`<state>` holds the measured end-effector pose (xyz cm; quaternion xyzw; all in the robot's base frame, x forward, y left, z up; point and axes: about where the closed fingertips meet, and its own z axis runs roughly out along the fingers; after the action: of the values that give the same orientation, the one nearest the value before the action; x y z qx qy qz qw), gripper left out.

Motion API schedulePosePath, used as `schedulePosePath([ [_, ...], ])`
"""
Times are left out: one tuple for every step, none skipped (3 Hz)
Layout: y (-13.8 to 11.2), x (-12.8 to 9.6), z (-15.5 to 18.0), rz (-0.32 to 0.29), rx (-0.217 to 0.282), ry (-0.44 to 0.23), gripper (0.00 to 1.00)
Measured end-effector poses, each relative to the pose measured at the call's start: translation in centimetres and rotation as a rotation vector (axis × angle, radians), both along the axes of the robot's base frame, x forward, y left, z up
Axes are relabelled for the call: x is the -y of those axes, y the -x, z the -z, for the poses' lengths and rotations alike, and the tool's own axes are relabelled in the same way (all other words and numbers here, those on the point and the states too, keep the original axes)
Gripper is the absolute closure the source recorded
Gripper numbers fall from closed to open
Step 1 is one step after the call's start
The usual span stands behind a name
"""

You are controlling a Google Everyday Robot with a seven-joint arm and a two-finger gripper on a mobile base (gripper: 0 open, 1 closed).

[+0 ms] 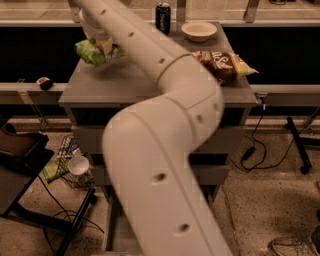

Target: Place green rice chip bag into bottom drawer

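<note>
At the far left corner of the desk [95,85], the gripper [101,44] is clamped on the green rice chip bag [92,52]. The bag hangs crumpled a little above the grey top, with its shadow on the surface just below. The thick white arm [165,165] sweeps down from there and fills the middle of the view, hiding most of the cabinet's drawer fronts. At the back edge of the desk stand a dark can [163,12] and, to its right, a pale bowl [199,30]. A brown-and-yellow chip bag [230,65] lies at the right side, partly behind the arm. Low down, left of the arm, a grey strip looks like the side of the bottom drawer [113,232]. A white cup [78,165] sits in a wire basket to the left.
</note>
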<state>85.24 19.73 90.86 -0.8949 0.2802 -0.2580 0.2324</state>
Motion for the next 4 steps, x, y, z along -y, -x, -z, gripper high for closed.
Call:
schedulePosePath([
  [2.3, 6.2, -7.6, 0.098, 0.086, -0.219, 1.0],
  [8.5, 10.4, -15.7, 0.17, 0.154, -0.439, 1.0],
  [18.1, 10.7, -22.9, 0.177, 0.185, -0.641, 1.0],
  [27.0, 10.1, -23.7, 0.177, 0.117, -0.746, 1.0],
])
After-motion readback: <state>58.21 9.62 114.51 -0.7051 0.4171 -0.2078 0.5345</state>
